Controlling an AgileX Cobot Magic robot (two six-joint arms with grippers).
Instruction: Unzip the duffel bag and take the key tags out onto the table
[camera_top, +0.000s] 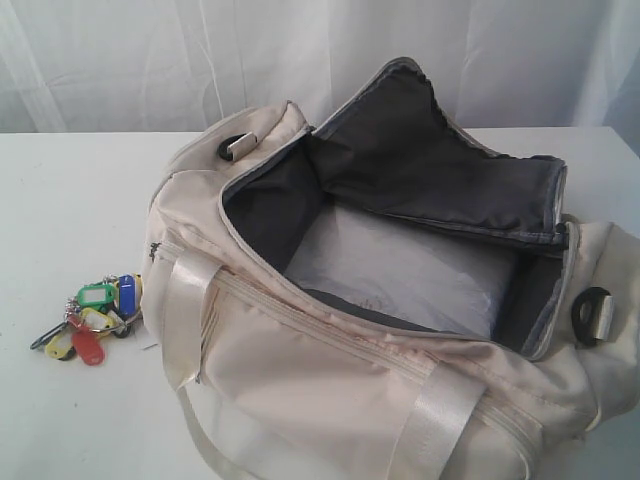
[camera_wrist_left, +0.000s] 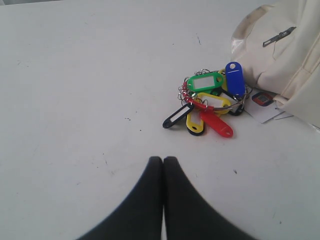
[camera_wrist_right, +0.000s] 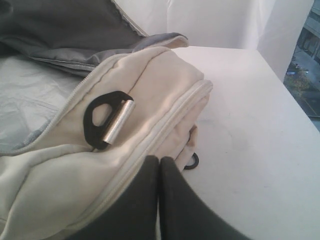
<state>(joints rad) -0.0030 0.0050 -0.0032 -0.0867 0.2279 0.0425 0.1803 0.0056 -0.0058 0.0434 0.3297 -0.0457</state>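
**A:** Where did the key tags (camera_top: 95, 315) lie?

**B:** On the worktop (camera_top: 70, 200), outside the duffel bag (camera_top: 330, 420) and just beside its left end in the exterior view. The left wrist view showed a small paper label (camera_wrist_left: 262, 107) between the bunch and the bag's cream wall.

**A:** How much room was around them?

**B:** Bare white worktop spread to the left of the bunch and behind it, up to the far edge where a white curtain (camera_top: 150, 60) hung. The left pincer (camera_wrist_left: 163, 160) hovered near the tags but apart from them, its dark fingers almost together.

**A:** And the other side?

**B:** The right pincer (camera_wrist_right: 160, 159) was together and empty, at the bag's right end near a black strap ring (camera_wrist_right: 102, 122). Past that end, open worktop ran to its corner and side edge.

**A:** What couldn't you make out?

**B:** The bag's top gaped with the flap thrown back, showing dark lining and a pale panel at the bottom. The near wall hid the inside corners. The exterior frame cut off the bag's front and right end. A second dark ring (camera_wrist_right: 192, 161) peeked from under the bag, mostly hidden. I couldn't tell whether the right pincer touched the fabric.
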